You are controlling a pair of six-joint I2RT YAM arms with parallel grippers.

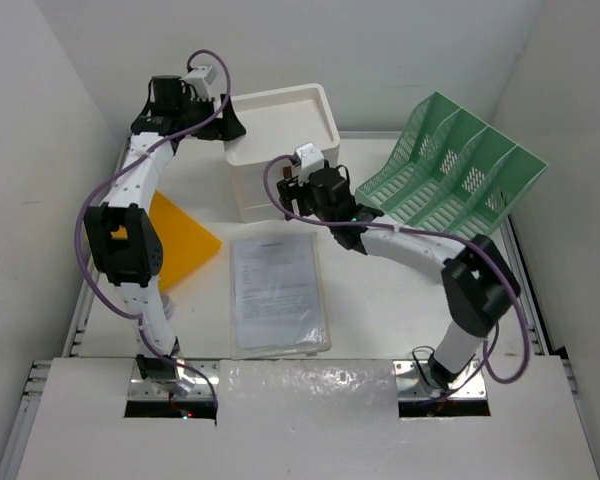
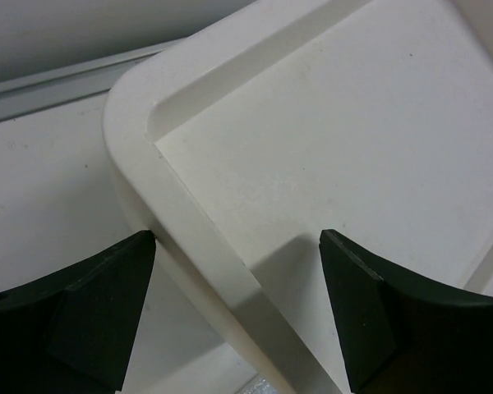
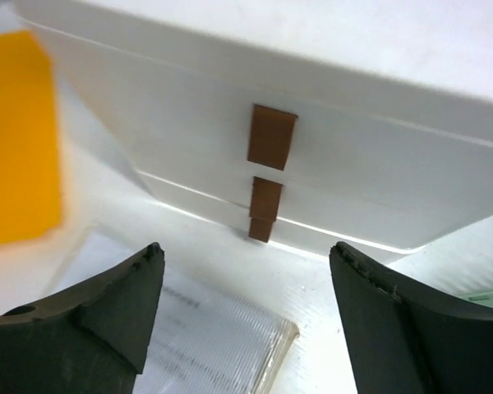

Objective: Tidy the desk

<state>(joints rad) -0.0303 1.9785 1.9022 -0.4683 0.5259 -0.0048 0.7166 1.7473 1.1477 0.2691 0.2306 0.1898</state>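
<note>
The white desk (image 1: 380,300) holds a white drawer box (image 1: 280,130) at the back centre. My left gripper (image 1: 228,122) is open at the box's back left corner. In the left wrist view its fingers (image 2: 107,304) straddle the box's raised rim (image 2: 189,222), gripping nothing. My right gripper (image 1: 296,190) is open and empty just in front of the box's drawer face. The right wrist view shows brown drawer tabs (image 3: 271,135) ahead of that gripper (image 3: 245,254). A clear sleeve with a printed sheet (image 1: 277,292) lies at the centre front.
A green mesh file rack (image 1: 450,175) stands tilted at the back right. An orange folder (image 1: 180,240) lies flat at the left, partly under the left arm. Metal rails run along the desk edges (image 1: 80,310). The sleeve's corner (image 3: 205,345) lies below the right gripper.
</note>
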